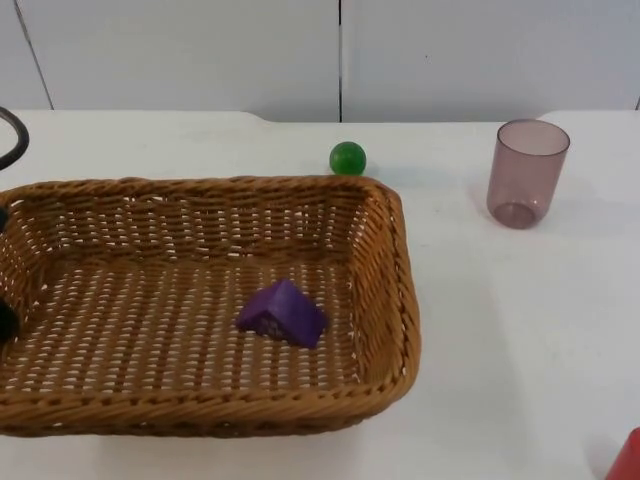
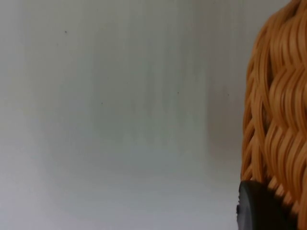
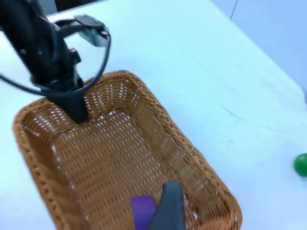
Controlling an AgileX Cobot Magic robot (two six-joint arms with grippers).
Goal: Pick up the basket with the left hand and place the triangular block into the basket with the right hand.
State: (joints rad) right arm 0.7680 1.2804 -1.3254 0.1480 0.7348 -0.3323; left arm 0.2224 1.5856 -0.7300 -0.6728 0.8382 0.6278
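Observation:
A wide wicker basket [image 1: 400, 260] takes up the left half of the top view. The purple triangular block [image 1: 283, 313] lies loose on its woven floor, right of the middle. My left gripper [image 1: 4, 322] sits at the basket's left rim, shut on the wall. From the right wrist view the left gripper [image 3: 74, 108] reaches down onto the basket's rim [image 3: 144, 96]. The left wrist view has the basket wall [image 2: 278, 120] right beside a black fingertip [image 2: 259, 206]. My right gripper [image 3: 168, 211] hovers above the basket, high above the block [image 3: 143, 208] and apart from it.
A small green ball [image 1: 347, 158] rests on the table just behind the basket, also caught as the ball [image 3: 301, 164] in the right wrist view. A translucent purple cup [image 1: 526, 172] stands at the back right. A red object [image 1: 628, 458] pokes in at the front right corner.

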